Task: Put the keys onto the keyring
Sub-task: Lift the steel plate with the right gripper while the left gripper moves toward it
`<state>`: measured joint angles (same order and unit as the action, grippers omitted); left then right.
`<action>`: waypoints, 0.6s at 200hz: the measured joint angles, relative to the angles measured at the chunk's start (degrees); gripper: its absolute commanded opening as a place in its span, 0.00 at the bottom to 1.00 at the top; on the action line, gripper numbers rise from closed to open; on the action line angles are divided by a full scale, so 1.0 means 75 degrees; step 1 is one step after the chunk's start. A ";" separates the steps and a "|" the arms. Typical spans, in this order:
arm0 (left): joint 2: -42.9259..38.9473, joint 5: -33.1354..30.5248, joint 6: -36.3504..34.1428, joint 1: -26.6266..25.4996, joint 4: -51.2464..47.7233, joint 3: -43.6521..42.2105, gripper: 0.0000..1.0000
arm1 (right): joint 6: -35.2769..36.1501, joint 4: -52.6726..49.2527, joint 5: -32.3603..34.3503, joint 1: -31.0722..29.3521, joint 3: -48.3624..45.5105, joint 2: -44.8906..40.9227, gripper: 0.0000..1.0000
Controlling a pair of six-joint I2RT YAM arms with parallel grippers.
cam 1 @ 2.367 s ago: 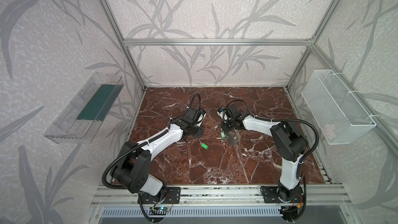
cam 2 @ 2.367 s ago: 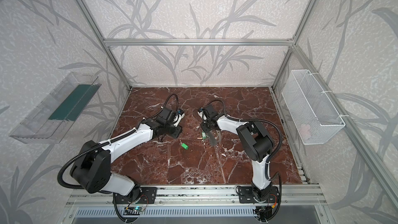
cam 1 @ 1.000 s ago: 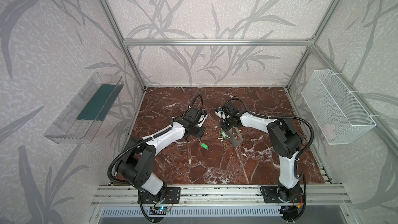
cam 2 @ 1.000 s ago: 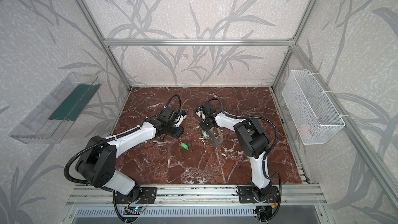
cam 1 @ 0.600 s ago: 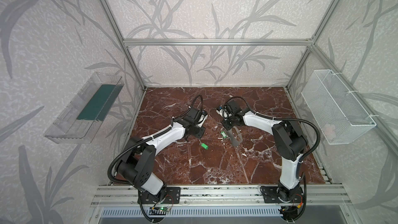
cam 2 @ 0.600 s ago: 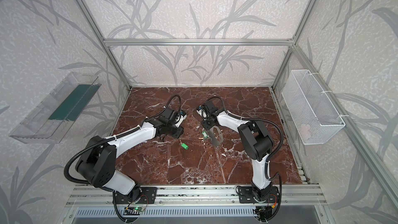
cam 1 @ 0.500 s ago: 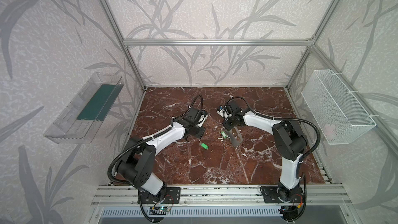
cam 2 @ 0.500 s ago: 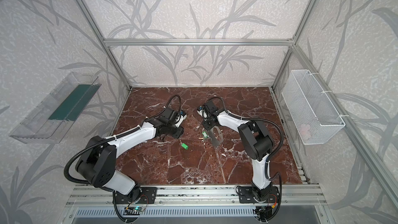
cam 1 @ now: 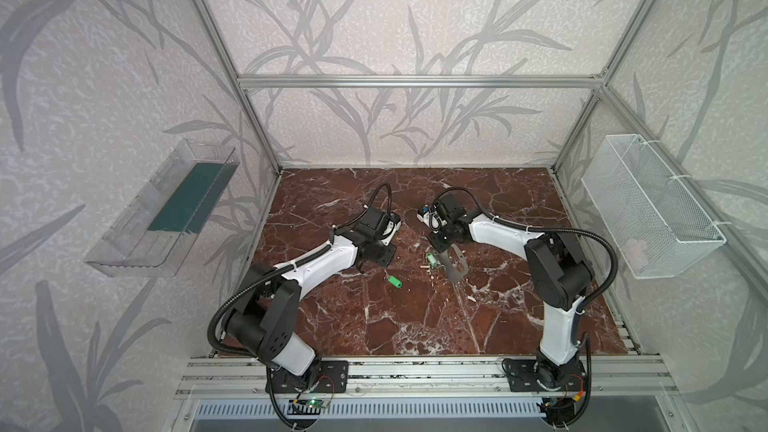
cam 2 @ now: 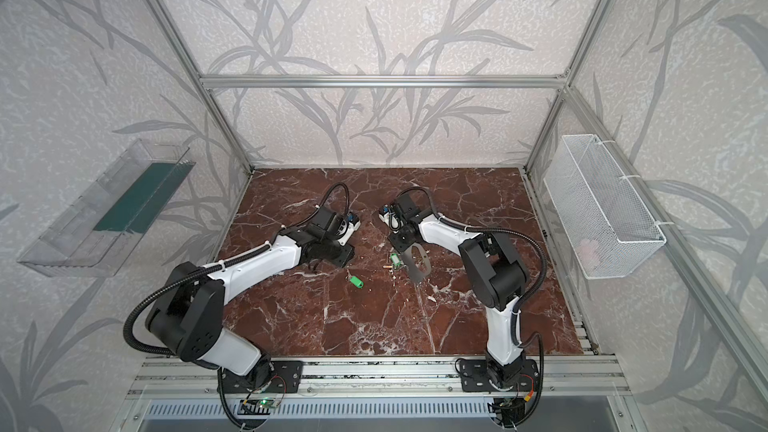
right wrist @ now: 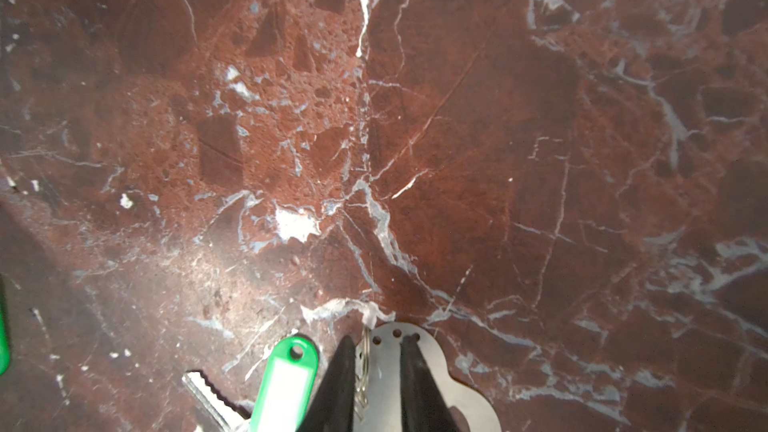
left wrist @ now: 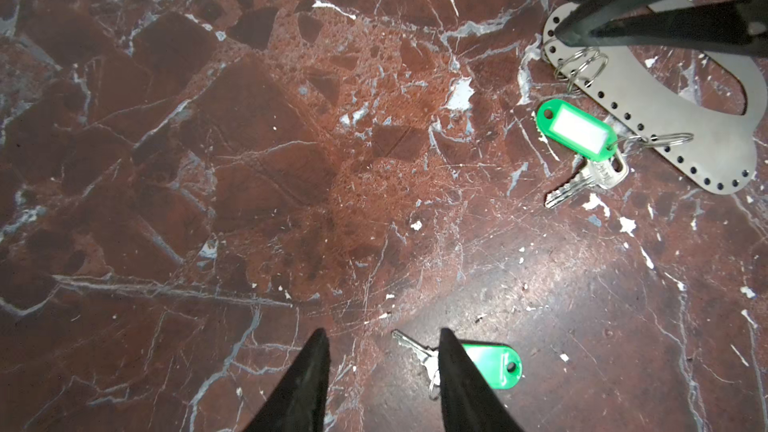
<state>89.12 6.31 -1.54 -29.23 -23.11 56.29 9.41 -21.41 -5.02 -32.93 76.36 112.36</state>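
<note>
1. Grey metal keyring plate (left wrist: 681, 135) lies flat on the red marble tabletop (cam 1: 374, 317) near its middle, a little toward the right edge; perforated holes run along its curved edge.
2. First green key tag (left wrist: 577, 128) with its silver key (left wrist: 590, 180) lies touching the plate's edge; its split ring (left wrist: 656, 141) overlaps the plate, but whether it passes through a hole cannot be told. A spare split ring (left wrist: 582, 66) sits at the plate's tip.
3. Second green key tag (left wrist: 496, 365) with its key lies loose on the marble, well apart from the plate, toward the front edge.
4. Right gripper (right wrist: 376, 371): fingers straddle the plate's tip with a narrow gap and the spare ring beside one finger; it is not pinching the plate.
5. Left gripper (left wrist: 384, 371): jaws apart, holding nothing, hovering low just beside the loose tag; one finger partly hides that key.
6. Risks, judged:
   - Thin flat plate may slip from a narrow pinch or skid on smooth marble.
   - Spare ring could get trapped between finger and plate.
   - Lifting the plate may drag the first tag along.
   - Left finger may nudge the loose key away on closing, since its tag lies outside the jaws.
</note>
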 measured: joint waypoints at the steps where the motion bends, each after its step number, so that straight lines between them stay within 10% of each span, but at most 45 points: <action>1: 0.0000 0.0000 0.0000 0.0000 0.0000 0.0000 0.45 | -0.0003 0.0000 0.0000 0.0000 0.0000 0.0000 0.21; 120: 0.0000 0.0061 -0.0064 0.0000 0.0000 -0.0009 0.45 | -0.0114 -0.0207 -0.0006 0.0000 0.0105 0.0289 0.15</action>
<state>89.12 6.76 -2.02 -29.23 -23.11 56.23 8.56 -22.96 -5.06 -32.93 77.14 114.52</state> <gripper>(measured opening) 0.448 0.127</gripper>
